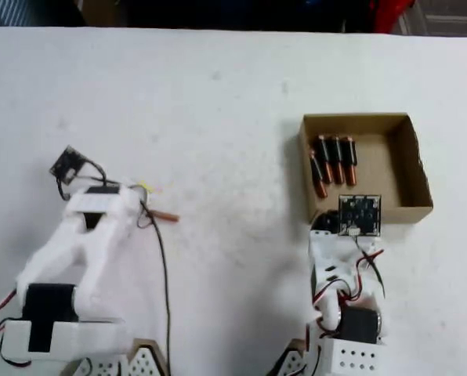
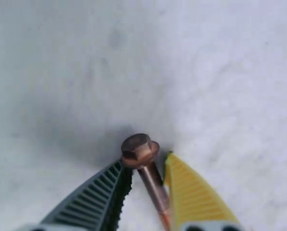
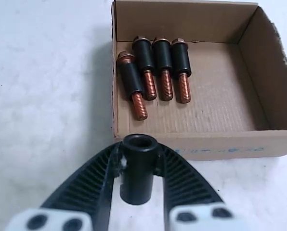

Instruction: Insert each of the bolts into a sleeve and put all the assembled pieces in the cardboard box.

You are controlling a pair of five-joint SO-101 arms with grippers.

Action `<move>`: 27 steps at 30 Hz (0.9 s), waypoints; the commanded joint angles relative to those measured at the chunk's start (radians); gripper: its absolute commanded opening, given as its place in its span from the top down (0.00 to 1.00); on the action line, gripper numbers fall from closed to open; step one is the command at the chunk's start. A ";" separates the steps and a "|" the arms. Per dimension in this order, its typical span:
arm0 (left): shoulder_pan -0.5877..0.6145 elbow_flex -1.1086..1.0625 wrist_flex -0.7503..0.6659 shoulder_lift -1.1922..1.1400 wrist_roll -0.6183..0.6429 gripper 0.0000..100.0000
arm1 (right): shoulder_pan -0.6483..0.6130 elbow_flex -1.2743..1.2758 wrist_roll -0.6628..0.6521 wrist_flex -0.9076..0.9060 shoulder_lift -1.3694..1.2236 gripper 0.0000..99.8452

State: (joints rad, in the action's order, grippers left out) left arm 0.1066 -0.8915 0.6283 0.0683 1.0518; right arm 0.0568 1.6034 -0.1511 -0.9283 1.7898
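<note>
The left hand [image 2: 146,166] is closed on a bolt [image 2: 142,153]. One grey finger and one yellow finger squeeze its thin part. The bolt's fat head pokes out past the fingertips, and the thin end runs back between the fingers. In the high view this hand is low over the desk [image 1: 218,102], far over on the left side, and the bolt [image 1: 167,217] sticks out sideways toward the other arm.

The right hand [image 3: 138,149] is closed too. Its two black fingers hug a black sleeve [image 3: 138,178], and the sleeve's round hole faces out, away from the hand. Just past it is the cardboard box [image 3: 182,12]. Four assembled pieces [image 3: 155,67] lie side by side in the box, near one wall.

So four pieces look done, and I think this is the last pair: one bolt and one sleeve, each held in its own hand. They are well apart now.

Next, the two hands need to come together in the middle. The thin end of the bolt must line up straight with the hole. That may be tricky, because the thin end seems tucked inside the left hand. The hand may have to turn, or take hold of the bolt another way. Then the finished piece can go in the box.
</note>
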 commanded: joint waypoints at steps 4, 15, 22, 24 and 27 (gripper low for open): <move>0.036 0.046 -0.026 -0.016 -0.031 0.93 | -0.010 -0.008 0.002 0.024 0.013 0.97; 0.031 0.046 -0.026 -0.010 -0.396 0.98 | -0.010 -0.006 0.002 0.024 0.013 0.97; -0.007 0.046 -0.026 -0.010 -0.551 0.98 | -0.010 -0.006 0.002 0.025 0.013 0.97; -0.025 0.046 -0.026 -0.008 -0.601 0.98 | -0.010 -0.006 0.002 0.025 0.013 0.97; -0.045 0.046 -0.026 -0.008 -0.684 0.98 | -0.010 -0.006 0.002 0.025 0.013 0.97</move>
State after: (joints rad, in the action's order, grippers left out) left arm 0.0882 -0.8715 0.6268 0.0560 0.4396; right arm 0.0568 1.6034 -0.1511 -0.9283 1.7898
